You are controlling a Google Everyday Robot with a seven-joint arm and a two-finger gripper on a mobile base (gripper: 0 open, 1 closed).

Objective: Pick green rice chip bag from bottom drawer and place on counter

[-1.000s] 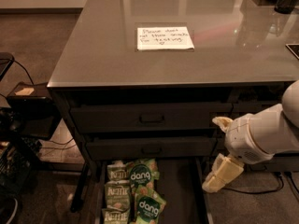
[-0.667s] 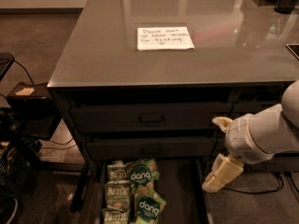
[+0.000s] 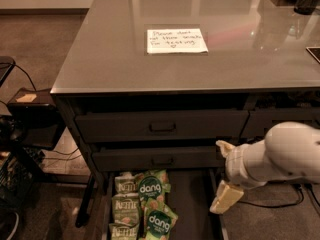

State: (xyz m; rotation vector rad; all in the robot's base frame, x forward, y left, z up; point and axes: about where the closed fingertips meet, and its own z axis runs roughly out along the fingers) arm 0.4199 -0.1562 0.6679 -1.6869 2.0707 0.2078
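The bottom drawer (image 3: 192, 204) is pulled open under the left drawer stack. In its left part lie two green rice chip bags with dark "dang" badges, one (image 3: 150, 188) further back and one (image 3: 158, 224) nearer the front. My gripper (image 3: 218, 176) hangs at the drawer's right edge, right of the bags and apart from them. It is open and empty, with one cream finger (image 3: 224, 147) above and one (image 3: 226, 198) below. The glossy grey counter (image 3: 250, 59) lies above.
Paler Kettle bags (image 3: 125, 206) lie left of the green bags. Two shut drawer fronts (image 3: 162, 126) with recessed handles sit above the open drawer. A white handwritten note (image 3: 176, 40) lies on the counter. A dark cart and cables (image 3: 30, 119) stand on the left floor.
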